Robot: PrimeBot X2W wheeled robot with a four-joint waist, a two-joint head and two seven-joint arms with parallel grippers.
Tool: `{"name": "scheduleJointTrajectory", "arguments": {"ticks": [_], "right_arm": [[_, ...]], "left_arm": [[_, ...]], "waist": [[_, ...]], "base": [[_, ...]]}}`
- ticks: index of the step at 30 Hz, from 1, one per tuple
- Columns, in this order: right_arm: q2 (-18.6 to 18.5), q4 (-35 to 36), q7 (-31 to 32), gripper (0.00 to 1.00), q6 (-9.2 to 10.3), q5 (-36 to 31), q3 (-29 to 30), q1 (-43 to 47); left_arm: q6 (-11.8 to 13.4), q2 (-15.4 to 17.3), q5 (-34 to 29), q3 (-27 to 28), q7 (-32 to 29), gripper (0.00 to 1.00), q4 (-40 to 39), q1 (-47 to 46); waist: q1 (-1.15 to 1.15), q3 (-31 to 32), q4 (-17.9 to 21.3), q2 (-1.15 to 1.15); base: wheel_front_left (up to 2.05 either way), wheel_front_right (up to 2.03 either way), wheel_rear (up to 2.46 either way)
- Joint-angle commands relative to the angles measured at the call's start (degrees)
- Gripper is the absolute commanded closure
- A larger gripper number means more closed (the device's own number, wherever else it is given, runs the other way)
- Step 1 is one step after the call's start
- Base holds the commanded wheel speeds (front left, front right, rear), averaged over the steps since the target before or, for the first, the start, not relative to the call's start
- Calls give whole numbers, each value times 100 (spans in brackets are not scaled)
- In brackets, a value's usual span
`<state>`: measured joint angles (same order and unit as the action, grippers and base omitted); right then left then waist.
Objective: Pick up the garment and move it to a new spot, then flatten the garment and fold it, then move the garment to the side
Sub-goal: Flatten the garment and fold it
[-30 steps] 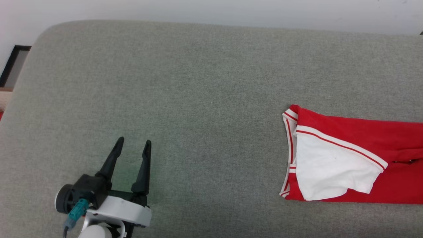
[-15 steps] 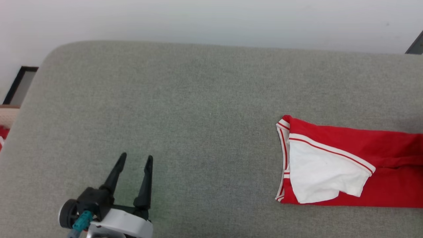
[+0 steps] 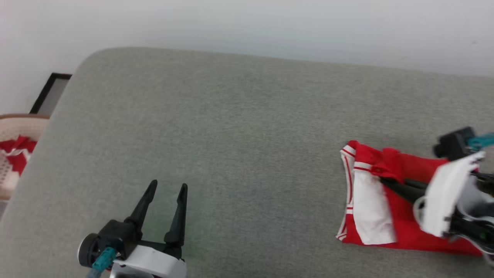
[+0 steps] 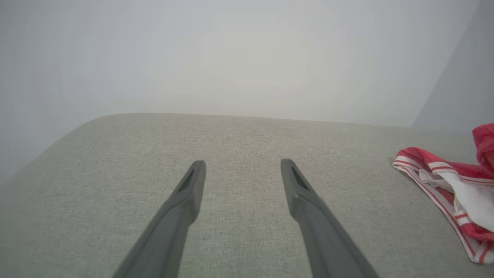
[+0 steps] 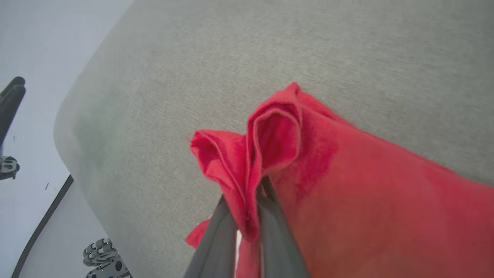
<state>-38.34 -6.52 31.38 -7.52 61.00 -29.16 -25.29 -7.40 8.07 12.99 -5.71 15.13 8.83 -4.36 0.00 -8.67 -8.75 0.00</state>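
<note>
The garment (image 3: 397, 227) lies at the right of the grey cushion (image 3: 239, 127), red with a white sleeve panel and striped trim. My right gripper (image 3: 384, 178) reaches in from the right, shut on a bunched red fold lifted over the shirt's top edge. In the right wrist view the two fingers of that gripper (image 5: 247, 208) pinch the raised fold of the garment (image 5: 347, 185). My left gripper (image 3: 169, 184) rests at the lower left, open and empty, far from the shirt. The left wrist view has the left gripper (image 4: 243, 164) over bare cushion, with the garment (image 4: 463, 189) at its right edge.
A pale woven basket (image 3: 11, 127) holding red cloth stands off the cushion's left end, beside a dark-framed panel (image 3: 50, 92). A white wall runs behind. The cushion's rounded left end (image 5: 73, 127) drops to a floor where grey mechanical parts stand.
The camera has shifted. My right gripper has come into view and has taken hold of a red fold, bunching the garment toward its collar end. The left gripper stays open in place.
</note>
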Motion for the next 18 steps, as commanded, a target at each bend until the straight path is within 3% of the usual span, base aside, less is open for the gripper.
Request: {"name": "scheduleJointTrajectory", "arguments": {"ticks": [1, 8, 15, 16, 18], "right_arm": [[133, 2, 34, 100, 8, -133, -28, -108], [799, -470, 42, 100, 7, -923, -227, -481], [1043, -1053, -211, 100, 8, -1241, -361, -555], [1086, -1106, -245, 93, 7, -1224, -382, -545], [1138, -1174, -337, 31, 8, -1146, -387, -533]], "left_arm": [[-13, -10, 20, -16, -3, 0, 1, -15], [-13, -86, 63, -63, -3, 0, 27, -94], [-13, -107, 110, -26, -3, 0, 54, -110], [-13, -106, 114, -6, -3, 0, 58, -92], [-13, -102, 124, 20, -3, 0, 67, -61]], "waist": [[0, -62, -132, 0], [0, -165, -333, 0], [0, -170, -366, 0], [0, -154, -340, 0], [0, -119, -271, 0]], "base": [[0, 0, 0], [0, 0, 0], [0, 0, 0], [0, 0, 0], [0, 0, 0]]}}
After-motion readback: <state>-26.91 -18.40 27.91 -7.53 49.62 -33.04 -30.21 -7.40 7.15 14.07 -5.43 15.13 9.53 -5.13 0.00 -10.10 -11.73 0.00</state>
